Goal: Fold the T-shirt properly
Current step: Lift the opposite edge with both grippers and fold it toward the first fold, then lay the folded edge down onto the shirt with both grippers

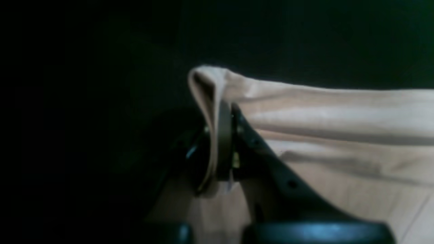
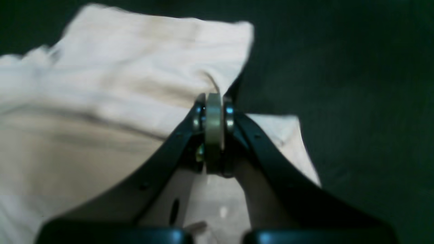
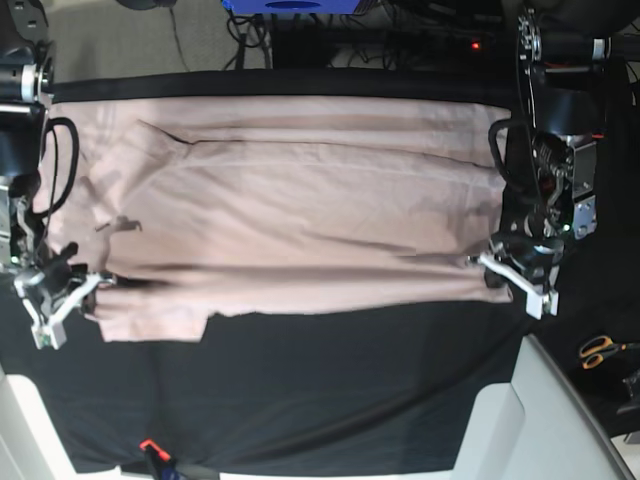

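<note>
The pale-pink T-shirt [image 3: 300, 210] lies spread wide across the black cloth in the base view, with a folded band along its near edge. My left gripper [image 3: 485, 262], on that view's right, is shut on the shirt's near right corner. In the left wrist view the T-shirt [image 1: 339, 115] drapes over the left gripper [image 1: 222, 112] and stretches away to the right. My right gripper [image 3: 100, 280], on the base view's left, is shut on the near left corner. In the right wrist view the right gripper [image 2: 213, 101] pinches an edge of the T-shirt [image 2: 118, 84].
A black cloth [image 3: 330, 390] covers the table under and in front of the shirt. Orange-handled scissors [image 3: 600, 350] lie off to the right. A white panel [image 3: 540, 420] angles in at the bottom right. Cables and a blue object [image 3: 295, 5] sit behind the table.
</note>
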{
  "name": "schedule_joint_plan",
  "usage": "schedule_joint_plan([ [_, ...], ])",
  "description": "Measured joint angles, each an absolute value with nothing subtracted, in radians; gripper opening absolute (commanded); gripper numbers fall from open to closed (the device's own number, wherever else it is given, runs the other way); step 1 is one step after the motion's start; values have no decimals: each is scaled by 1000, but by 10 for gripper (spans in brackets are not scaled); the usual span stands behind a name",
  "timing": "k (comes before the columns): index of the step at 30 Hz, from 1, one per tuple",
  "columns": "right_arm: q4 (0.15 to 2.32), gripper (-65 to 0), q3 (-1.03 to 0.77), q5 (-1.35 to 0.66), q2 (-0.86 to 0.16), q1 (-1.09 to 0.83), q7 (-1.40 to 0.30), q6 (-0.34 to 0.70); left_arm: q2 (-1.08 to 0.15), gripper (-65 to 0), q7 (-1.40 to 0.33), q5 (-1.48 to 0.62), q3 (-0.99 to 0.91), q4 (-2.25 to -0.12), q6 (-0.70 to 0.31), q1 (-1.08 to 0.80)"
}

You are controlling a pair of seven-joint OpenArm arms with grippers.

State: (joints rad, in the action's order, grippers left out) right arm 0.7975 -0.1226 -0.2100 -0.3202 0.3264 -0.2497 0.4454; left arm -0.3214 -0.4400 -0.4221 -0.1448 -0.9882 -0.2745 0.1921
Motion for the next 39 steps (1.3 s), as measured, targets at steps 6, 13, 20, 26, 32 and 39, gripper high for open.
schedule_joint_plan([
  [6, 802, -650, -169, -208, -324, 310, -304, 442, -329, -650, -440, -425, -142, -1056, -276, 163],
  [13, 838, -650, -170, -209, -317, 258, -328, 442, -330, -650, -447, -422, -142, -1071, -276, 106],
  [20, 921, -650, -181, -210, -315, 215, -393, 442, -337, -650, -517, -424, -147, -1169, -275, 63],
  [26, 960, -650, -260, -212, -318, 192, -450, 444, -346, -650, -577, -426, -147, -1255, -277, 27],
  [32, 975, -650, -260, -216, -315, 161, -465, 445, -347, -650, -590, -425, -148, -1288, -276, -25],
  [39, 1122, -650, -261, -216, -315, 97, -531, 445, -348, -650, -583, -426, -149, -1332, -276, -81],
])
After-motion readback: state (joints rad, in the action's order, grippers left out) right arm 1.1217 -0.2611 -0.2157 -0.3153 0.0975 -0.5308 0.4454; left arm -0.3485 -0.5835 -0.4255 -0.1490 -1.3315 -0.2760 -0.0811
